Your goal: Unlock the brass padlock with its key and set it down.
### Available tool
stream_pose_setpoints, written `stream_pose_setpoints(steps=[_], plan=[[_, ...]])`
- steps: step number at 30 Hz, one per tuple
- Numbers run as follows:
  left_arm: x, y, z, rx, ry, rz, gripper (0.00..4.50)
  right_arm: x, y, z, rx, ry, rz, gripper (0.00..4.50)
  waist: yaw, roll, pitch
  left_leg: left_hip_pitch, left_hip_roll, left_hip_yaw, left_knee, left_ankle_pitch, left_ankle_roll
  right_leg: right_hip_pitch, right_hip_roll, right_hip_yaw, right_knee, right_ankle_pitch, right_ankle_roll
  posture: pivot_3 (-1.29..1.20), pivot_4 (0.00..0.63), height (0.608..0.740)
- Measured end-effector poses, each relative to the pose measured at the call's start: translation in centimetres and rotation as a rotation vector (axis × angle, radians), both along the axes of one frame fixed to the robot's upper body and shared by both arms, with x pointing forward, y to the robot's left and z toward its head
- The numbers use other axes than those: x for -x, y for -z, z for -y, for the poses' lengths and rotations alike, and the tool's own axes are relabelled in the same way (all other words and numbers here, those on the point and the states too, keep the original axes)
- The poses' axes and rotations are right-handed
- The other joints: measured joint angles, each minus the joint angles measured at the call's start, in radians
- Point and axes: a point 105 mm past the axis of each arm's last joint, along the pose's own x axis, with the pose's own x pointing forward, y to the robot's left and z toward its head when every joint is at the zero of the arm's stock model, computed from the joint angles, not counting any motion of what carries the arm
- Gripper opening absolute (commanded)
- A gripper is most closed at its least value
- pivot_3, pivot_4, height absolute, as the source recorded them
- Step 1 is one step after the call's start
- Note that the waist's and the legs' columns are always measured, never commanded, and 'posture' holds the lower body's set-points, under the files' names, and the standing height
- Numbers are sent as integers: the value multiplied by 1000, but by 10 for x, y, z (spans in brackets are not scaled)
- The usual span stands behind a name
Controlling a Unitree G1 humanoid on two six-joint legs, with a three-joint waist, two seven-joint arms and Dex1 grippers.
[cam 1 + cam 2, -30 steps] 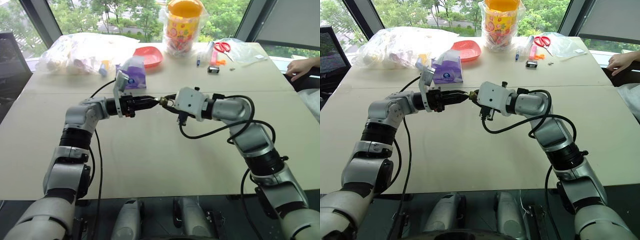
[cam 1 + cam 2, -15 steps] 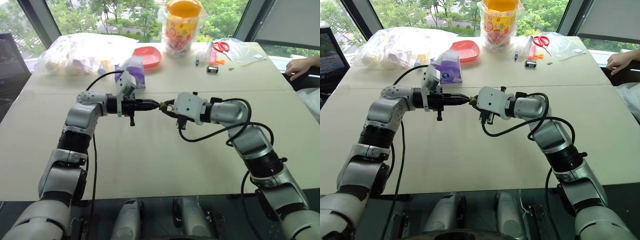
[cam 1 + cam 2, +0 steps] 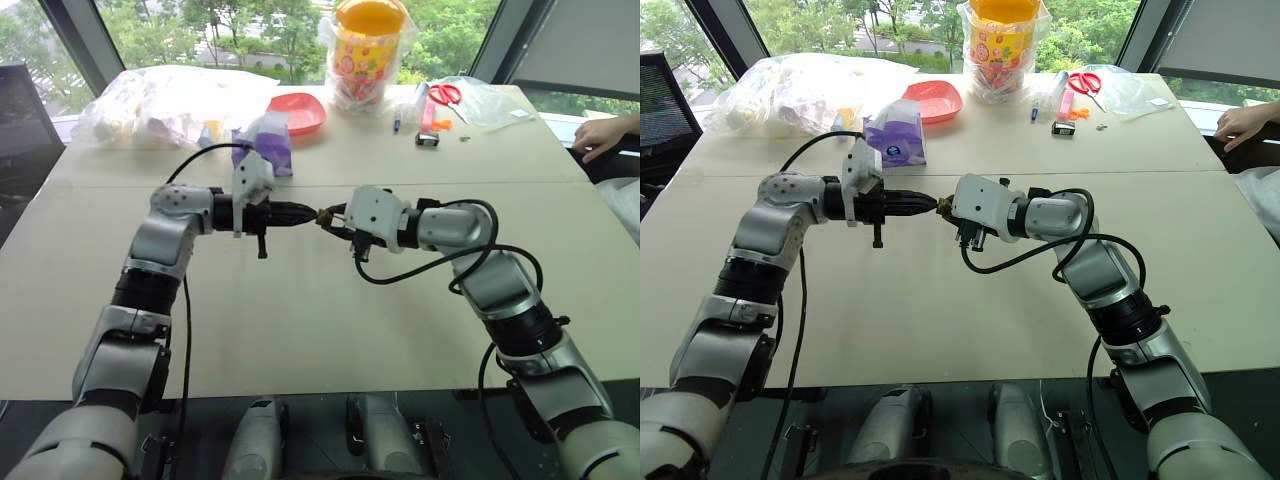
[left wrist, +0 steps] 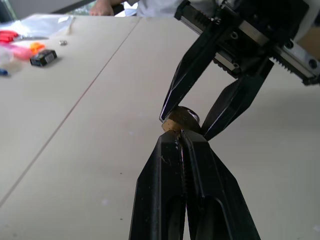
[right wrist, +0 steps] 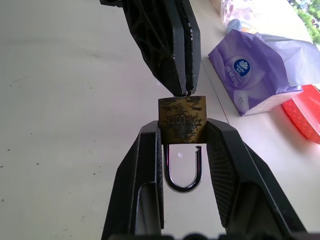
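The brass padlock [image 5: 182, 120] is hanging in the air above the middle of the bench [image 3: 300, 320], clamped by its 2 side faces between the fingers of the right pincer [image 5: 183, 150], which is gripping it firmly with the silver shackle [image 5: 183, 172] dangling back toward that pincer's palm. One leg of the shackle is sitting free of the body, so the lock is showing open. The left pincer [image 4: 181, 134] is reaching in from the opposite side of the padlock, its 2 black fingers pressed fully together and their tips meeting the face of the padlock that is turned away from the shackle; the key is too small and too hidden between those tips to make out. Both pincers are meeting tip to tip at the padlock, well above the bench surface. Behind the padlock, toward the far edge of the bench, a purple tissue pack [image 5: 260, 70] is lying nearest, with a red dish [image 3: 297, 112] just beyond it, a heap of clear plastic bags [image 3: 165, 105] off to the left of the padlock and a yellow tub [image 3: 371, 45] farther back. Red-handled scissors [image 3: 445, 95] and a small black object [image 3: 427, 139] are lying far right of the padlock, and a person's hand [image 3: 600, 135] is resting at the bench's right edge.
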Motion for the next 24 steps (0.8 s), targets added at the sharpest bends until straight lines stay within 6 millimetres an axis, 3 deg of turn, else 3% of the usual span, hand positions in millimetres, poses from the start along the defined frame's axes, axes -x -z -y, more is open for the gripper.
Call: stream_pose_setpoints(steps=[3,8,18,24], plan=[[-2,-5,-2,70,-18,-107,937,-2,-9,0,14,0,78,678,-4,0,0,0,0,0,0,0,0,0,0,0,0,-1,1,0,150,740],[-3,1,1,64,-26,-148,2754,-1,-20,-4,14,-18,164,678,-3,0,0,0,0,0,-1,0,0,0,0,0,0,-1,1,0,150,740],[-7,4,9,96,-35,-182,2754,-2,-21,-4,33,-12,196,678,-1,0,0,0,0,0,-1,0,0,0,0,0,0,-1,1,0,150,740],[-5,-1,4,93,-8,-176,2754,-2,-22,-3,52,-10,217,678,-3,0,0,0,0,0,-1,0,0,0,0,0,0,-1,1,0,150,740]])
